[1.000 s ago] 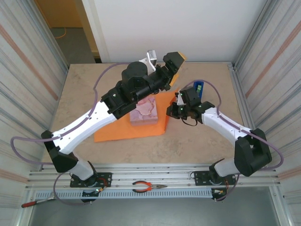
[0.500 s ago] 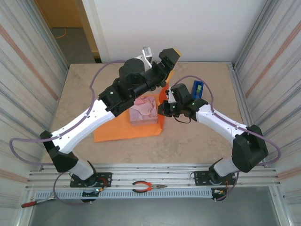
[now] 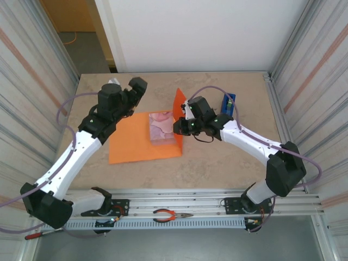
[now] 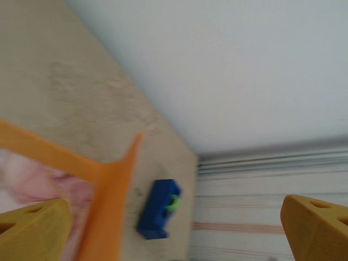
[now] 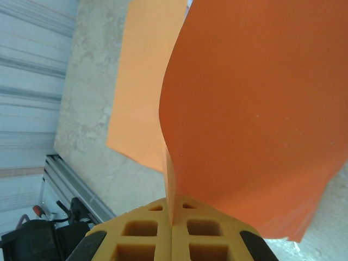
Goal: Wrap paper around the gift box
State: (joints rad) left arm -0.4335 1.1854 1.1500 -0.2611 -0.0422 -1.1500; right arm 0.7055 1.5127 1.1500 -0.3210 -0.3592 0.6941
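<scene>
Entry, compared against one second ago. My left arm, which then lay stretched across the small square pink-and-white marbled gift box (image 3: 162,126), has swung back to the left. It now hangs over the far left part of the beige stone-look table (image 3: 223,163), beyond the far edge of the thin bright orange paper sheet (image 3: 130,144). My left fingers (image 4: 38,231) stand spread wide and hold nothing. Between them the left wrist view, which is blurred, shows a raised orange edge of the paper, a patch of the marbled box and the narrow blue tape dispenser (image 4: 159,209). With that arm gone, the top of the box is uncovered in the overhead view. It sits flat on the right part of the sheet, in the same place as before. My right fingers (image 5: 138,234) are pressed together on the edge of the paper, as they were a second ago, and they have moved leftward toward the box. The right part of the sheet, which earlier sloped out to the right of the box, now stands up as a flap just beside the box's right side, rising to a point at its far end. I cannot tell whether the flap touches the box. The left part of the sheet lies flat on the table, unchanged. The tape dispenser stands at the far right, behind my right arm, unmoved.
</scene>
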